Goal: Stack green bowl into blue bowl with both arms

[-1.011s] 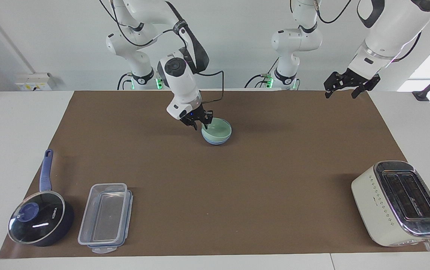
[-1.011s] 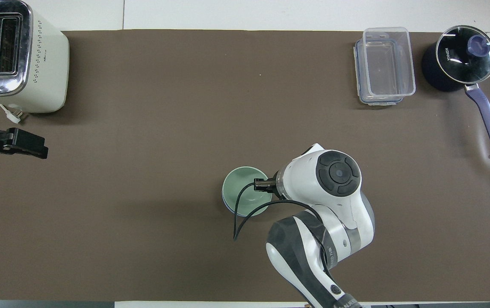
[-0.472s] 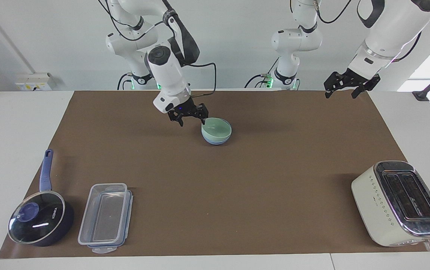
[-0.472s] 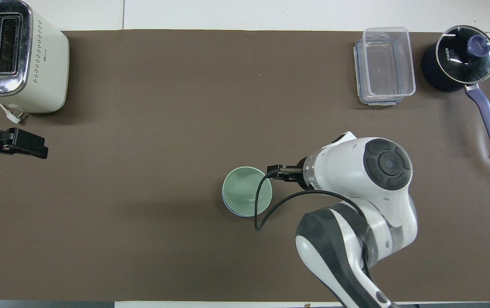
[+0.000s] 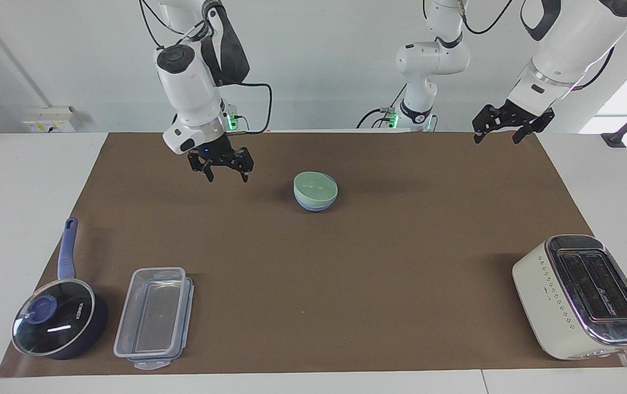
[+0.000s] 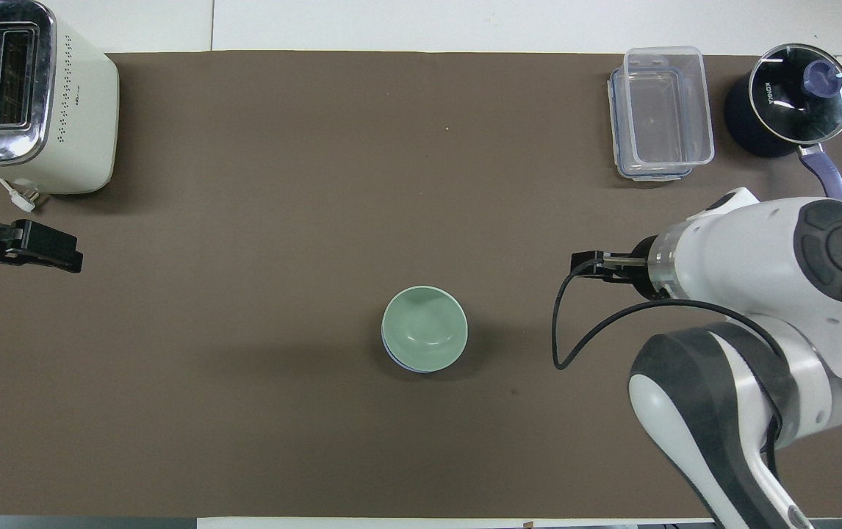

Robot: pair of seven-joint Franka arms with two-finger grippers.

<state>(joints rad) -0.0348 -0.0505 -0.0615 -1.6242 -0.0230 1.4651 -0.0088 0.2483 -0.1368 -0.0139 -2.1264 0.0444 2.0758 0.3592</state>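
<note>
Green bowl (image 5: 316, 186) sits nested inside blue bowl (image 5: 315, 204), mid-bench, toward the robots' end; only a thin blue rim shows beneath; both round, smooth, matte, no long axis. Right end effector (image 5: 221, 166) hangs empty above the brown mat (image 5: 346, 284), fingers spread; the stack lies toward the left arm's end from it, well apart. Left end effector (image 5: 506, 127) waits raised over the mat's corner, spread, empty; right arm is the nearer. Judgement: stacking looks complete; nothing left but clearing off.

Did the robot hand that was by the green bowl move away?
Yes. The right gripper left the pale green bowl, moving toward the right arm's end of the table.
</note>
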